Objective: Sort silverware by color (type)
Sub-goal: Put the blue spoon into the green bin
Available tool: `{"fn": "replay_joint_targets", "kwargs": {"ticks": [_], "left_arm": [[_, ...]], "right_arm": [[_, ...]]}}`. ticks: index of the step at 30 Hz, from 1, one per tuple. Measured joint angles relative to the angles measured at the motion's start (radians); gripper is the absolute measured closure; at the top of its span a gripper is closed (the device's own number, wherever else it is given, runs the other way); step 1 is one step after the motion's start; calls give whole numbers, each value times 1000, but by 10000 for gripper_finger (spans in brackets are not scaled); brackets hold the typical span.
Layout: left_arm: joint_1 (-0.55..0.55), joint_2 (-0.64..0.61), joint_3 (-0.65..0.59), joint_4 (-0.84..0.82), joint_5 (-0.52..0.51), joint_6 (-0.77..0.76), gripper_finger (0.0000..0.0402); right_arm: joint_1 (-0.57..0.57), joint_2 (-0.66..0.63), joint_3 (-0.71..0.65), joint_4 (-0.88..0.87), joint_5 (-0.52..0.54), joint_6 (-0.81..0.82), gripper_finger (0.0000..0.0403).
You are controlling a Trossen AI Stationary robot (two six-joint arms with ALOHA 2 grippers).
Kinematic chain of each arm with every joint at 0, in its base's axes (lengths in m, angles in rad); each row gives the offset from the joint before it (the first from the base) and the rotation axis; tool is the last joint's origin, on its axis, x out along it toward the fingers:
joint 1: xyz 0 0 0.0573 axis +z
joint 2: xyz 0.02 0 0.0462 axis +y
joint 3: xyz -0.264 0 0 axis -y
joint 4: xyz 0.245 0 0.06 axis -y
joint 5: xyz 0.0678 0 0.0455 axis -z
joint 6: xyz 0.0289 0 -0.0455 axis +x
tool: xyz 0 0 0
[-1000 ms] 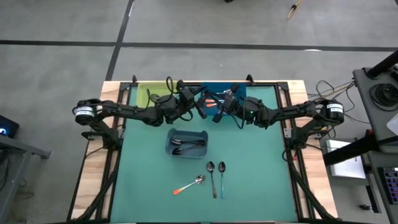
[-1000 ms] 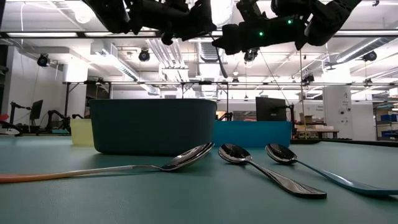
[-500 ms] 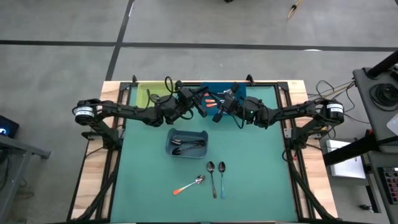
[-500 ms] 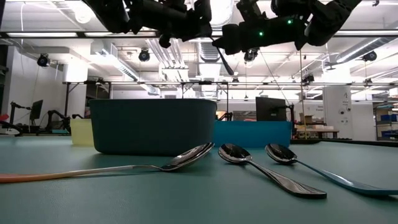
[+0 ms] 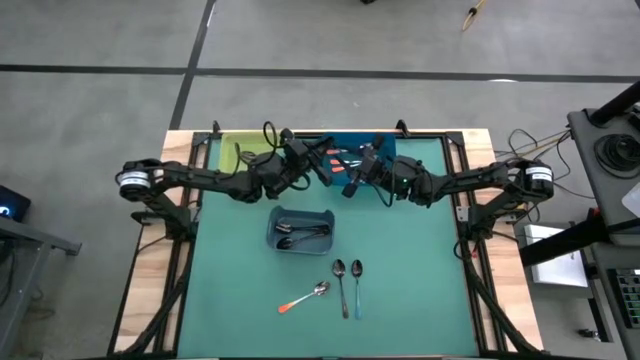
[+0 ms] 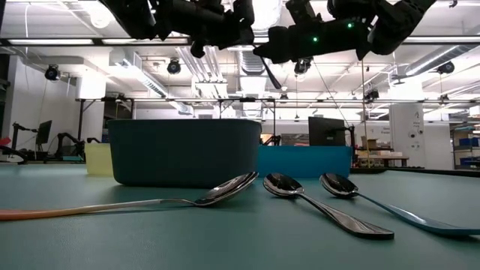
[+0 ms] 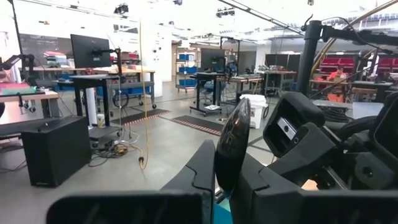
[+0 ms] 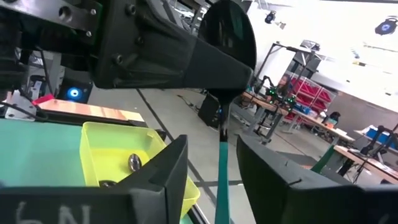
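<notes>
Left gripper (image 7: pixel 224 180) clenching spoon (image 7: pixel 232 146) bowl for you; right gripper (image 8: pixel 211 168) standing released around its handle. On table (image 5: pixel 400 250): three spoons (image 5: pixel 341 283) lying loose.

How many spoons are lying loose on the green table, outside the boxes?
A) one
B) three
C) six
B: the high view shows three on the mat, an orange-handled spoon, a dark metal spoon and a light-blue-handled spoon, in front of the dark bin.
</notes>
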Motion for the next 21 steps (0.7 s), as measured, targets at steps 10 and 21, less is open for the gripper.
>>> {"fn": "replay_joint_targets", "kwargs": {"ticks": [10, 21], "left_arm": [[8, -88, -2, -194, -238, 84, 401], [128, -311, -134, -334, -224, 9, 401]], "right_arm": [[0, -97, 0, -124, 40, 36, 275], [-37, -153, 0, -255, 32, 132, 273]]}}
